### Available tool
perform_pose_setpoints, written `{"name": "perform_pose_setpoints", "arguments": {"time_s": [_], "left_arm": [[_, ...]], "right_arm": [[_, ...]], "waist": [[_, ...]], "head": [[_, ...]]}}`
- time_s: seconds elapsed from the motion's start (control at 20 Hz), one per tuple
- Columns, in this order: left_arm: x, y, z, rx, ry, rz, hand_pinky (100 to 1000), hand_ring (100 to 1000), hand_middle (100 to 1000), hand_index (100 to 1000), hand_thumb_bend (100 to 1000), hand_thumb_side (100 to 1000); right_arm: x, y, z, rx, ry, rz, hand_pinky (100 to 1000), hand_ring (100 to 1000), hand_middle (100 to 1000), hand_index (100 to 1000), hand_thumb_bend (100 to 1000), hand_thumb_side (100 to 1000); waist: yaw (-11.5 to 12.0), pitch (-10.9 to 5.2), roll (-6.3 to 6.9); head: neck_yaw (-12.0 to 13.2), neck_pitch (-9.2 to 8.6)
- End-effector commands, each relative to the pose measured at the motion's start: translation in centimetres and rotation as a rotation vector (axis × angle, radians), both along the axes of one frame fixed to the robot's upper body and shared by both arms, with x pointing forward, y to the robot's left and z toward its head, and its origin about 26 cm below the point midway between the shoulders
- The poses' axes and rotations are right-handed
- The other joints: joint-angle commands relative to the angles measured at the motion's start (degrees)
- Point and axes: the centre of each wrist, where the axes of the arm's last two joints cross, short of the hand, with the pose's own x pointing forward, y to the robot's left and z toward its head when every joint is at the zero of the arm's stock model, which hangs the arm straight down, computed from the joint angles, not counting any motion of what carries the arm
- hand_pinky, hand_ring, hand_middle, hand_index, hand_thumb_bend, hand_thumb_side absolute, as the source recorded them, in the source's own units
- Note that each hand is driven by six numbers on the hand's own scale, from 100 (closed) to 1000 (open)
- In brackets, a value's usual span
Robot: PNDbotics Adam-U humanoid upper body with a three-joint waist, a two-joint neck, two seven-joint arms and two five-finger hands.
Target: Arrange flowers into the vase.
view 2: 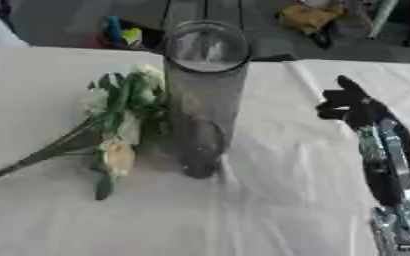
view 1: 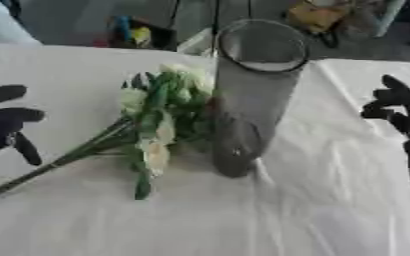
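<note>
- The left hand (view 1: 3,125) is seen at the 9 o'clock edge of the left eye view, its fingers (view 1: 25,149) spread apart and curled round nothing.
- The right hand (view 2: 353,102) is seen at 3 o'clock, raised over the worktop (view 1: 313,210); its dark fingers are bunched in silhouette, and whether they are apart or together cannot be told. Nothing is held in it.
- The flowers (view 1: 160,120) lie flat on the white-covered worktop, between the left hand and the vase, with the blooms just beside the vase wall, possibly touching it.
- The long axis of the bunch runs from the stem ends (view 1: 16,182) at about 8 o'clock up to the blooms near the centre, toward 2 o'clock.
- From the left fingers the stems lie toward 4 o'clock, near but apart; the left hand is judged much the nearer, the vase standing between the bunch and the right hand.
- The bunch shows pale cream and white blooms with green leaves and thin green stems gathered together.
- The vase (view 1: 248,100) is a tall clear glass cylinder, upright at the centre, mouth open, with no flowers inside, so the arranging is judged not yet begun.
</note>
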Motion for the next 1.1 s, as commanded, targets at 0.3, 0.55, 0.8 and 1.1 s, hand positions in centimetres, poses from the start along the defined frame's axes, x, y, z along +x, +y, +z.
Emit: {"name": "perform_pose_setpoints", "arguments": {"time_s": [0.3,0.55,0.8,1.1], "left_arm": [[-0.3,0.0,0.9,0.004,-0.032,-0.004,426,784,857,750,100,820],[-0.3,0.1,1.0,0.008,-0.037,0.002,428,788,863,755,100,813],[-0.2,0.5,1.7,0.026,-0.065,0.035,441,790,867,774,100,759],[-0.2,1.3,3.2,0.096,-0.138,0.145,457,789,851,796,100,672]], "right_arm": [[-0.3,-0.1,0.7,-0.016,-0.026,0.003,682,1000,589,767,100,982],[-0.3,-0.1,0.7,-0.018,-0.023,0.001,683,1000,589,768,100,983],[-0.3,-0.1,0.6,-0.019,-0.018,-0.001,683,1000,588,768,100,983],[-0.4,-0.2,0.7,-0.024,-0.016,-0.002,683,1000,588,768,100,983]], "waist": [[-0.08,-0.61,-0.61],[-0.16,-0.57,-0.29],[-0.09,-0.72,0.22],[-0.19,-1.05,1.02]], "head": [[-1.55,1.49],[-1.65,1.82],[-0.93,2.31],[1.5,2.82]]}}
